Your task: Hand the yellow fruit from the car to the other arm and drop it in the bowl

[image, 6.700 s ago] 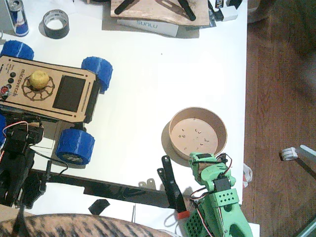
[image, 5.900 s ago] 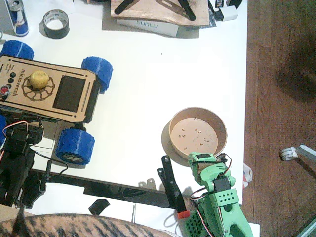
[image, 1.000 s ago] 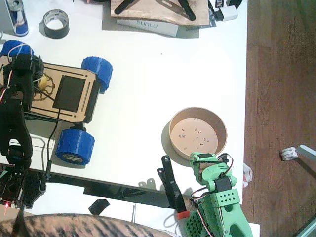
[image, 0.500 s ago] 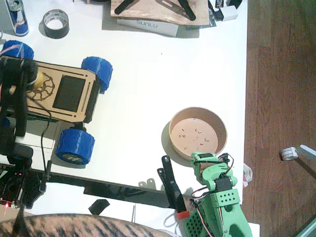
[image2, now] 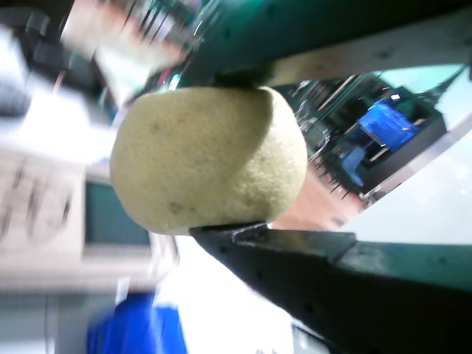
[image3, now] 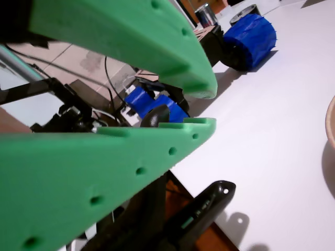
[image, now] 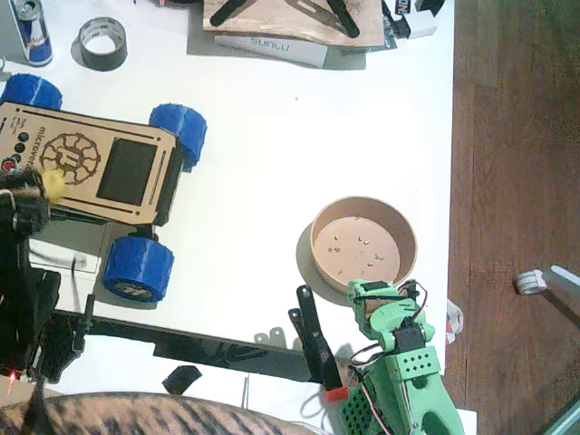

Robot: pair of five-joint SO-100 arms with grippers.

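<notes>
Since half a second earlier the left gripper (image: 41, 188) had pulled back off the car (image: 100, 168) toward the table's near edge, leaving the engraved gear emblem (image: 69, 159) bare. The yellow fruit (image2: 209, 156), roundish and matte with a pitted skin, sat clamped between the dark jaws, lifted just off the car's near-left corner. The right gripper (image3: 207, 109), bright green perforated plastic with pointed tips, stayed low beside the bowl (image: 363, 242), jaws a narrow gap apart and empty. The tan bowl was shallow with crumbs inside. Bare white table (image: 272, 163) lay open between car and bowl. A tape roll (image: 102, 43) and can (image: 33, 32) stood at the far edge.
</notes>
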